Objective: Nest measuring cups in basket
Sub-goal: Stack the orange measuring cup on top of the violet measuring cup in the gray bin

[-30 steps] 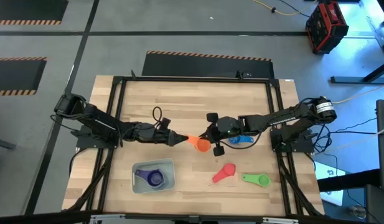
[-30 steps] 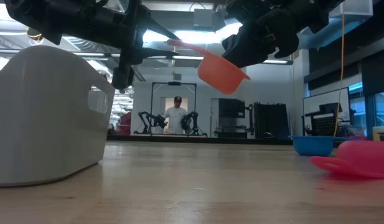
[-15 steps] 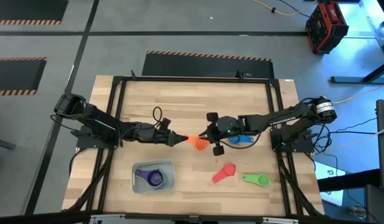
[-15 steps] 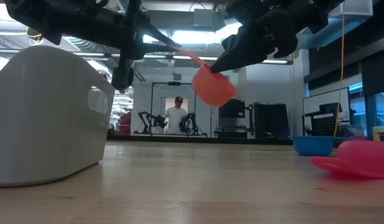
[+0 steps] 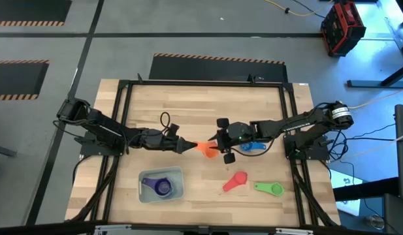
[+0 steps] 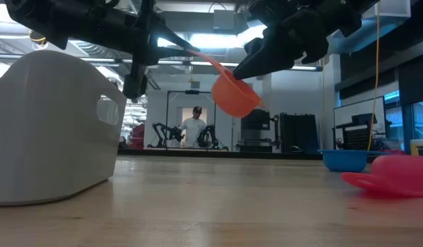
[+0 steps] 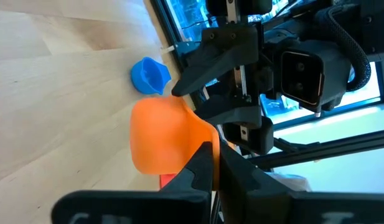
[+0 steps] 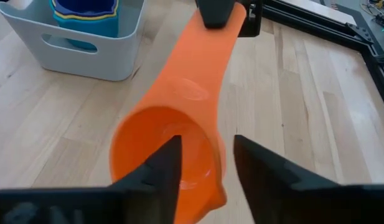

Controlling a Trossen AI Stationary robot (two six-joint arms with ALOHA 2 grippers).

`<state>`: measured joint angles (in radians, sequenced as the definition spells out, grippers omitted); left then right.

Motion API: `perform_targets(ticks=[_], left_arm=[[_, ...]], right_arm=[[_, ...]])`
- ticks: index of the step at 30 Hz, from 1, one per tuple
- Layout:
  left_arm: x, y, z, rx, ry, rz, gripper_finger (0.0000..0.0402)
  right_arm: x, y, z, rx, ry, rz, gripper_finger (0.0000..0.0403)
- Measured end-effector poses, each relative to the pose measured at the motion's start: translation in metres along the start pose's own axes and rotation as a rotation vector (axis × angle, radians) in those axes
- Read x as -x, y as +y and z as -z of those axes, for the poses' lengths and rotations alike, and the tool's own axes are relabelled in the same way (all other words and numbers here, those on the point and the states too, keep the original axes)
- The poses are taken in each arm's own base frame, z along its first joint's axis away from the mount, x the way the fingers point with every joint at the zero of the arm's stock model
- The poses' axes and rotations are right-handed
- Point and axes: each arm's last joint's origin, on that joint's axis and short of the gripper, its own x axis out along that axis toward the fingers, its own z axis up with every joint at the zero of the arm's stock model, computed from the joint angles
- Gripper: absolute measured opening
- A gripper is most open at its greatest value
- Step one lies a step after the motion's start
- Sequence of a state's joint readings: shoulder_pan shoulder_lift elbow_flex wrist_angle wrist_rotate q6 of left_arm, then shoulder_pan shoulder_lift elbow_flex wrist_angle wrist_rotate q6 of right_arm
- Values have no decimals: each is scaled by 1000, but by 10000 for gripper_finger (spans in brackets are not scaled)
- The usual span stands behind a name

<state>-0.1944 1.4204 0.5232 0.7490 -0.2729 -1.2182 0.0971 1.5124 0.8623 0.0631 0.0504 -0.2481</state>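
Observation:
The orange measuring cup [image 5: 206, 149] hangs in the air over the middle of the table, between both grippers. My left gripper [image 5: 189, 146] is shut on its handle. My right gripper [image 8: 207, 144] is open at the cup's bowl [image 8: 163, 152], one finger over the bowl's opening and the other outside its wall. The pale basket [image 5: 161, 185] stands near the front edge, left of centre, with purple and blue cups nested in it. On the table lie a blue cup [image 5: 253, 147], a pink cup [image 5: 235, 181] and a green cup [image 5: 270, 188]. My left gripper pinches the free end of the orange cup's handle [image 8: 220, 32] between its two fingers. It comes level from the table's left, and the fingers lie along the handle. The cup is lifted clear and tilted, its bowl [image 6: 235, 95] lower than the handle. My right gripper: whether a finger still touches the bowl's wall, I cannot tell.
A black metal frame [image 5: 123, 117] runs around the wooden tabletop. The right arm reaches over the blue cup. Bare wood lies between the basket and the pink cup. In the low view a person stands far off in the room behind the table.
My right gripper has opened off the orange cup's bowl. The cup now hangs from my left gripper by its handle. Its bowl has tipped down and swung a little toward the table's left.

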Motion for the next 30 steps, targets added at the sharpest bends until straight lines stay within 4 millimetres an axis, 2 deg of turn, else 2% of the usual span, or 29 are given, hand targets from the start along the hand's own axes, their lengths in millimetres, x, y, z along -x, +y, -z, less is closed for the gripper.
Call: perform_targets(ticks=[6, 12, 15, 20, 25, 30], left_arm=[[0, 0, 0, -23, -4, -1, 1], [0, 0, 0, -24, -4, 0, 1], [0, -1, 1, -23, 4, 6, 1], [2, -4, 3, -11, 12, 31, 1], [6, -17, 5, 62, 35, 136, 0], [18, -33, 10, 154, 76, 216, 0]], right_arm=[[0, 0, 0, -3, 1, 6, 220], [8, -1, -3, 27, -5, 10, 238], [23, -4, -8, 26, -18, 13, 234], [59, -8, -17, 21, -47, 21, 229], [91, -10, -20, 22, -62, 25, 234], [111, -11, -19, 19, -70, 28, 228]])
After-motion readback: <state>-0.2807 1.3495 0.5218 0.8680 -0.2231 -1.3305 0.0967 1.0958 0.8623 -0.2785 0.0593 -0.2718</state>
